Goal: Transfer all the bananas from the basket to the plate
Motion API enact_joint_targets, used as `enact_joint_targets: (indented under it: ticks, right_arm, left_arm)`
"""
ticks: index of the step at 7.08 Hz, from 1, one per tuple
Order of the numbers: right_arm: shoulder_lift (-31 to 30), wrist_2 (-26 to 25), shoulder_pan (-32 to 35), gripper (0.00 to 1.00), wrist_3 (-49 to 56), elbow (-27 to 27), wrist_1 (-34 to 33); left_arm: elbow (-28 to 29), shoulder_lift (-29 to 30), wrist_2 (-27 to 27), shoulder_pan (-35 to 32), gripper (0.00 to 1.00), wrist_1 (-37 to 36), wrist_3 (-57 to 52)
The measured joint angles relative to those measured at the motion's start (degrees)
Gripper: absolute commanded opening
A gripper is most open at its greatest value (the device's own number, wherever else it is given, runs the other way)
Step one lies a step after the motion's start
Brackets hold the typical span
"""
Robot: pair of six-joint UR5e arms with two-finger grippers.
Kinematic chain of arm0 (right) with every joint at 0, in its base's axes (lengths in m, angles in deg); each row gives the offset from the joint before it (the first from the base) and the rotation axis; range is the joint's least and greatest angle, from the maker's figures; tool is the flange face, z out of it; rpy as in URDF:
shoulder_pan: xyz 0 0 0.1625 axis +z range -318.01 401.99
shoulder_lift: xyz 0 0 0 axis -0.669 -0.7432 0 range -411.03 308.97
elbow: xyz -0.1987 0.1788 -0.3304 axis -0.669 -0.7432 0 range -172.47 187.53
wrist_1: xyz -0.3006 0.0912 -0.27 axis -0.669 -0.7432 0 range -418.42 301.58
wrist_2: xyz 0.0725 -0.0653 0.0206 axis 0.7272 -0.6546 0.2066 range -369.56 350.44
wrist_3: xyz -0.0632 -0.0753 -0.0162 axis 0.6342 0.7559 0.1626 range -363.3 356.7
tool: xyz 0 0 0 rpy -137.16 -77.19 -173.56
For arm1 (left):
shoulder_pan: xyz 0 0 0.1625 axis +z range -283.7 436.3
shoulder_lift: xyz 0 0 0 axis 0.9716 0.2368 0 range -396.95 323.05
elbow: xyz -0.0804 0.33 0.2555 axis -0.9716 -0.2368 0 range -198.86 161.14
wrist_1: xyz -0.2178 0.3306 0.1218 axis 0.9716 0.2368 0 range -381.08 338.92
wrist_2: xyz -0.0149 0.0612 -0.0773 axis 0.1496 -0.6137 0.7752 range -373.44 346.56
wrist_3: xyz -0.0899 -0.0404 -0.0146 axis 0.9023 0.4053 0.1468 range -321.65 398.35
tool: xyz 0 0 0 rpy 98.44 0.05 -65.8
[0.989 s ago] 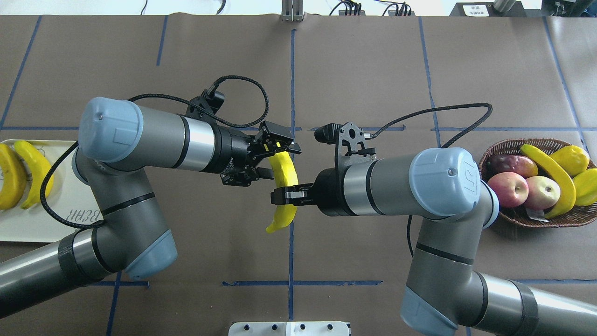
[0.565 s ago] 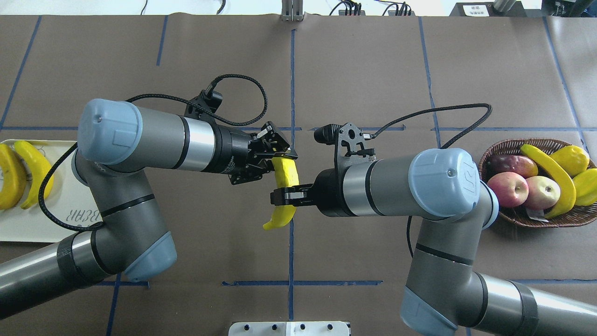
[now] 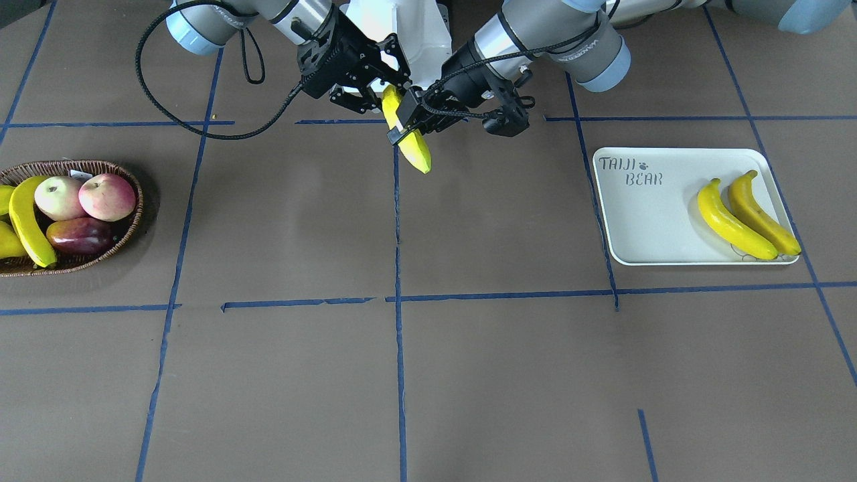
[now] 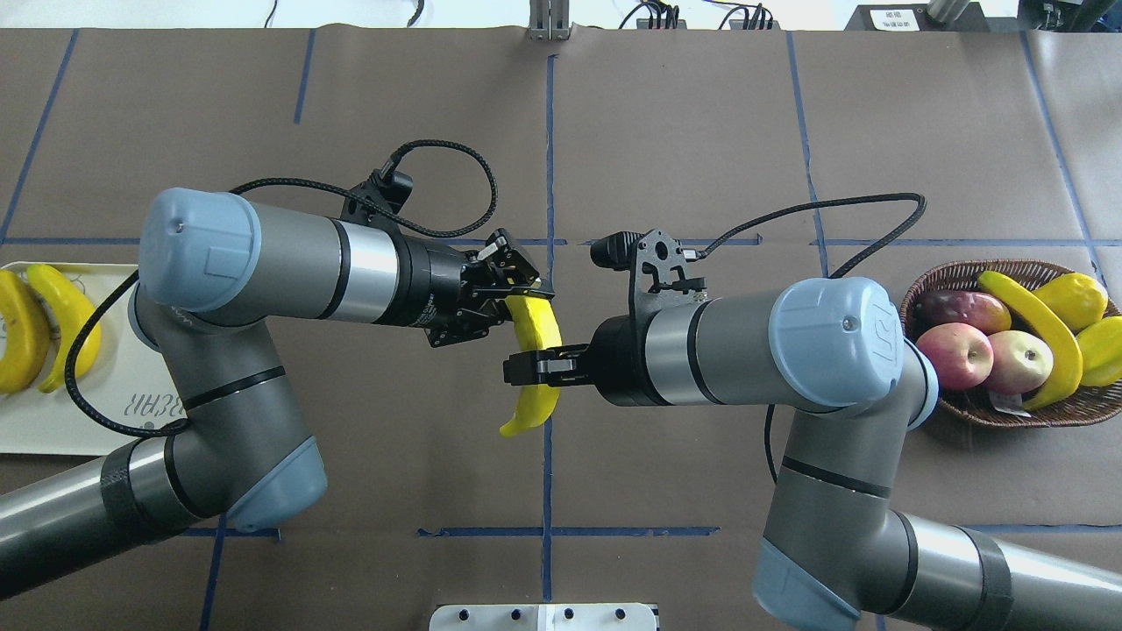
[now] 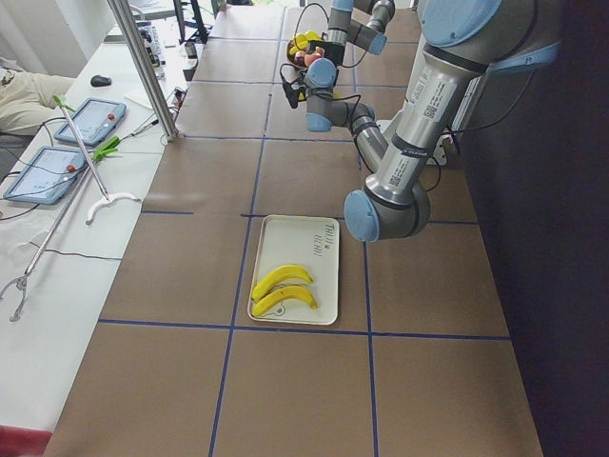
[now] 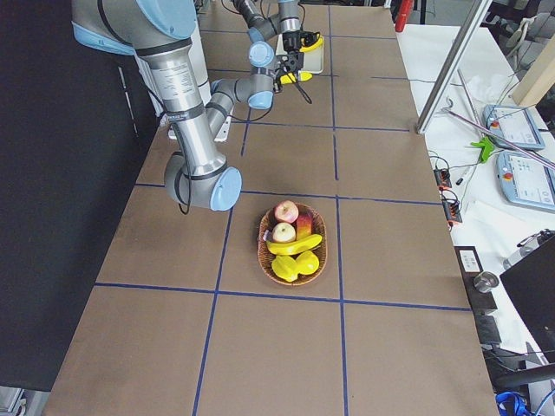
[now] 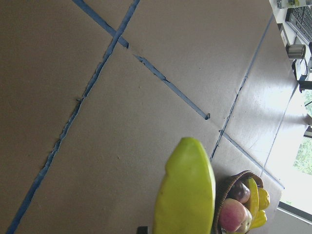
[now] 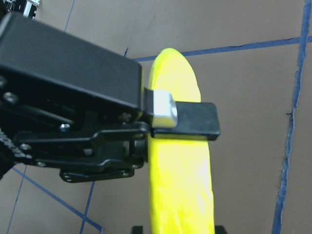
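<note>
**Handover in mid-air: 1 banana gripped by both arms, on its way to the plate.**

The held banana [image 4: 537,331] hangs above the table, well apart from the plate [image 3: 646,227], between the plate and the basket [image 3: 136,213]. The right gripper [image 4: 530,368] is clamped across its middle, and the left gripper [image 4: 519,294] is closed on 1 end of it. The step looks like the pass from right to left. Next, the right gripper should let go only if the end grip is firm, since the smooth curved yellow skin could pivot. The left arm can then carry it to the plate, beside the 2 plated bananas [image 3: 733,221]. Far from the plate, 1 basket banana [image 3: 23,221] waits.
</note>
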Motion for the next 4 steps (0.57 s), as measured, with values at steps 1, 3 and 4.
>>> enact_joint_targets:
  ticks: [1,3,4]
  right_arm:
    - [0.02,0.14,0.26,1.00,0.02,0.07,0.00]
    - [-0.22,2.68,2.10,1.00,0.22,0.23,-0.09]
    - [-0.74,5.99,4.15,1.00,0.34,0.21,-0.17]
  left_arm:
    - [0.03,-0.12,0.02,-0.05,0.00,0.00,-0.03]
    - [0.11,-0.86,0.05,-0.22,0.00,-0.02,-0.13]
    - [-0.08,-1.92,0.12,-0.49,0.00,-0.04,-0.95]
